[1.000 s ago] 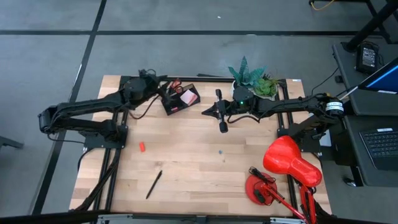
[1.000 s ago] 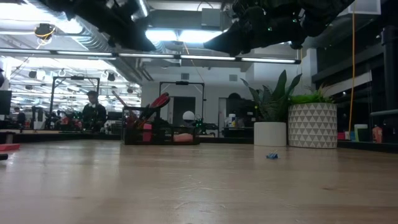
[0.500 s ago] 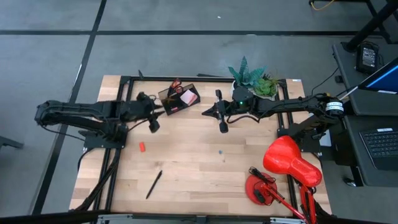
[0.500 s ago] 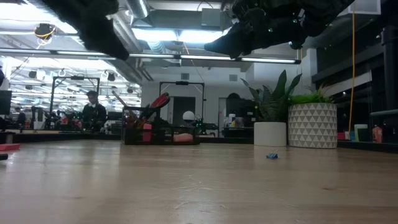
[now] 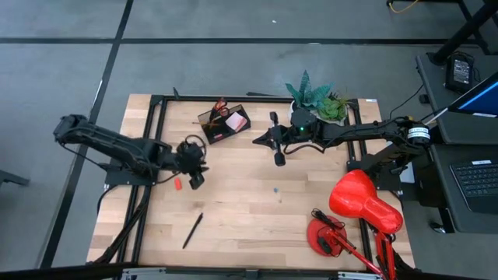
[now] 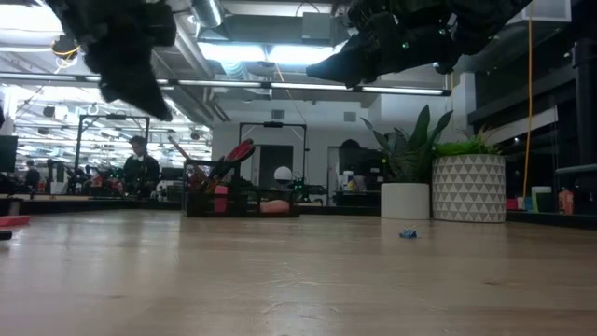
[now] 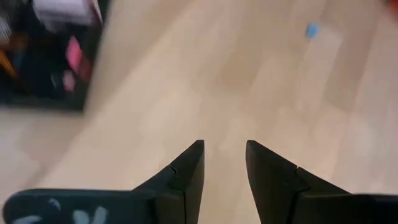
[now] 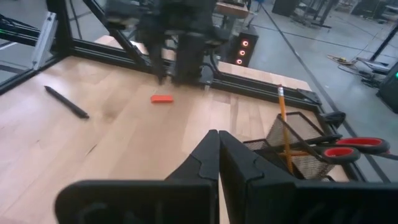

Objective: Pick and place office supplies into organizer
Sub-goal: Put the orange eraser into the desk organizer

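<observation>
The dark organizer stands near the table's far edge with red-handled scissors, an orange pencil and a pink sticky pad in it; the right wrist view shows the organizer too. A small red eraser and a black pen lie on the wood. My left gripper hovers open just right of the eraser and holds nothing; its wrist view shows the left gripper over bare wood. My right gripper waits shut to the right of the organizer, above the table.
A tiny blue scrap lies mid-table. Two potted plants stand at the far edge behind the right arm. A red desk lamp fills the near right corner. Bare wood lies between the pen and the lamp.
My left gripper has drawn back from the organizer toward the table's near edge and come lower, ending beside the red eraser. The scissors, pencil and pad stay in the organizer. The right arm has kept still.
</observation>
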Robot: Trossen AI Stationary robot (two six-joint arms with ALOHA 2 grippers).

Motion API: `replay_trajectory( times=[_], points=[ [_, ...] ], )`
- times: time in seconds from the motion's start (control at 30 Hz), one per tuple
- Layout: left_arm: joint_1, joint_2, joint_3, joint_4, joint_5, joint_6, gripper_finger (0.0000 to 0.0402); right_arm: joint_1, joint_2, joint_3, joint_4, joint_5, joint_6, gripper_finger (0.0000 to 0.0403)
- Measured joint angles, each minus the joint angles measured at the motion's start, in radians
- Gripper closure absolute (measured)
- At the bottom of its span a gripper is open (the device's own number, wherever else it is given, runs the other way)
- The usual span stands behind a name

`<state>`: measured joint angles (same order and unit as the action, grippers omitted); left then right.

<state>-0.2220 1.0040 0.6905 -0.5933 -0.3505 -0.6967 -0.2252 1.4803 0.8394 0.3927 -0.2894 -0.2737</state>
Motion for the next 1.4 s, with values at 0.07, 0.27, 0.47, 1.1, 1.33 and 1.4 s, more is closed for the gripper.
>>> replay_trajectory(
  times=[0.07, 0.27, 0.47, 1.1, 1.33, 1.4],
  points=[
    [-0.029, 0.051, 0.036, -0.069, 0.022, -0.073, 0.029, 0.0, 0.0, 0.0, 0.0, 0.027, 0.0, 0.0393],
    [-0.121, 0.21, 0.209, -0.401, 0.139, -0.408, 0.029, 0.0, 0.0, 0.0, 0.006, 0.065, -0.001, 0.0393],
    [-0.203, 0.337, 0.34, -0.56, 0.252, -0.709, 0.029, 0.0, 0.0, 0.0, 0.008, 0.065, -0.026, 0.0393],
    [-0.314, 0.492, 0.359, -0.663, 0.255, -1.261, 0.029, 0.0, 0.0, 0.0, 0.004, 0.06, -0.07, 0.0393],
    [-0.335, 0.501, 0.32, -0.655, 0.236, -1.419, 0.029, 0.0, 0.0, 0.0, -0.023, 0.048, -0.122, 0.0393],
    [-0.341, 0.501, 0.294, -0.638, 0.257, -1.456, 0.029, 0.0, 0.0, 0.0, -0.03, 0.014, -0.129, 0.0393]
  ],
)
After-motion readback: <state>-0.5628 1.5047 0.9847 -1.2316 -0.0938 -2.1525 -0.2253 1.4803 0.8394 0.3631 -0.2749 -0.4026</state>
